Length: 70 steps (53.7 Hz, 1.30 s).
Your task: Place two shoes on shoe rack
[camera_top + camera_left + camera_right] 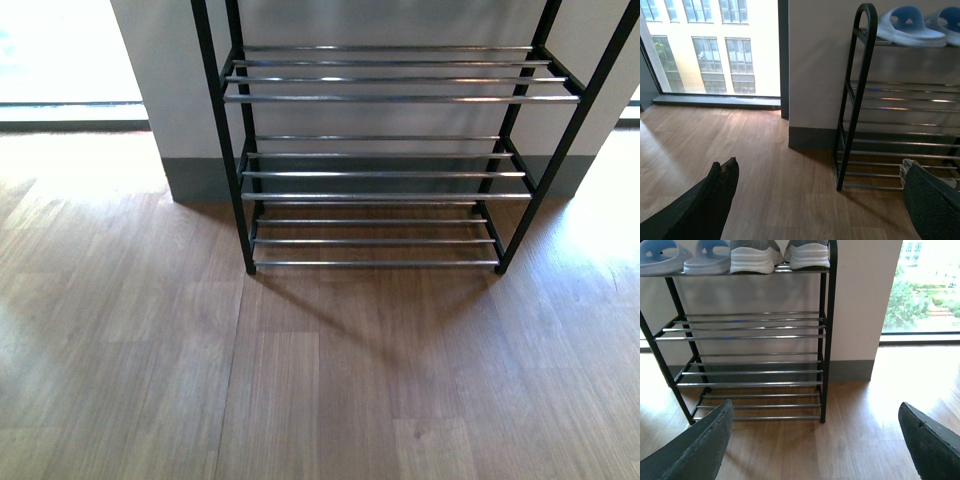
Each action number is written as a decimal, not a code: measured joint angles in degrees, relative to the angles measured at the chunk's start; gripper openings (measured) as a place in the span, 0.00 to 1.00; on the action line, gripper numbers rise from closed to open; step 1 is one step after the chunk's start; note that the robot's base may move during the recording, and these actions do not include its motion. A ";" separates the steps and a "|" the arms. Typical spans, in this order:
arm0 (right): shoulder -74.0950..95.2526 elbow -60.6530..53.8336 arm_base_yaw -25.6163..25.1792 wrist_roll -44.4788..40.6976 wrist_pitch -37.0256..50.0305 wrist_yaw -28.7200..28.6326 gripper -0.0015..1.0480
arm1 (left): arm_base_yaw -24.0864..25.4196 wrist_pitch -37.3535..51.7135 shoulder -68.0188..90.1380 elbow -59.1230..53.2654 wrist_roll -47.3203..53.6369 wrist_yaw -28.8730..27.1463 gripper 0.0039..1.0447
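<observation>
Standing on the top tier: two shoes [779, 254]; grey knit uppers, thick white soles; side by side and touching or nearly so; only the lower parts show in the right wrist view
Shoe rack [390, 150]: black frame, chrome bars; set against the wall [160, 60]; the three tiers visible in the front view hold nothing; the top tier lies outside that view
Top tier, other occupants: a pair of pale blue slippers [682, 257]; just beside the grey pair, on the side away from the window [927, 285]; also seen from the left wrist [912, 25]
Left gripper [822, 200]: fingers spread wide apart; nothing between them; rack ahead and to one side; no shoe in that view
Right gripper [815, 445]: fingers likewise spread wide; nothing held; facing the rack, the grey pair above
Floor [320, 380]: wood planks; no shoe lying on it in any view
Done, by judgement: both shoes appear placed on the rack; soles flat on the bars; neither claw touching them
Left to do, by judgement: little or nothing; at most drawing the arms clear; whether the heels sit fully on the bars cannot be told, the tops being cut off
</observation>
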 joint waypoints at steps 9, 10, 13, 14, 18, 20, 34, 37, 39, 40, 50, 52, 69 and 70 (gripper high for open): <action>-0.02 0.00 0.00 0.00 0.00 0.02 0.91 | 0.00 0.00 0.00 0.00 0.00 -0.02 0.91; -0.02 0.00 0.00 0.00 0.00 0.00 0.91 | 0.00 -0.02 0.00 0.00 0.02 -0.02 0.91; 0.02 0.00 0.00 0.00 0.00 0.02 0.91 | 0.00 0.00 0.00 0.00 0.02 0.00 0.91; 0.02 0.00 0.00 0.00 0.00 0.02 0.91 | 0.00 0.00 0.00 0.00 0.00 0.00 0.91; -0.02 0.00 0.00 0.02 0.00 0.07 0.91 | 0.00 0.00 0.00 0.00 0.02 0.02 0.91; 0.00 0.00 0.00 0.00 0.00 0.02 0.91 | 0.00 0.00 0.00 0.00 0.02 -0.02 0.91; 0.00 0.00 0.00 0.00 0.00 -0.07 0.91 | 0.00 0.00 -0.02 0.00 0.02 0.00 0.91; 0.00 0.00 0.00 0.00 0.00 -0.07 0.91 | 0.00 0.00 -0.02 0.00 0.02 0.00 0.91; 0.00 0.00 0.00 0.00 0.00 -0.07 0.91 | 0.00 0.00 -0.02 0.00 0.00 -0.02 0.91; 0.00 0.00 0.00 0.00 0.00 -0.07 0.91 | 0.02 -0.02 -0.02 0.00 0.02 0.00 0.91; 0.00 0.00 0.00 0.00 0.00 -0.07 0.91 | 0.00 -0.02 -0.02 0.00 0.02 0.00 0.91; 0.00 0.00 0.00 0.00 0.00 -0.07 0.91 | 0.00 0.00 -0.02 0.00 0.02 0.00 0.91; 0.00 0.00 0.00 0.00 0.00 -0.04 0.91 | 0.00 -0.02 -0.02 0.00 0.02 0.00 0.91; 0.00 0.00 0.00 0.00 0.00 -0.07 0.91 | 0.00 -0.02 -0.02 0.00 0.02 0.00 0.91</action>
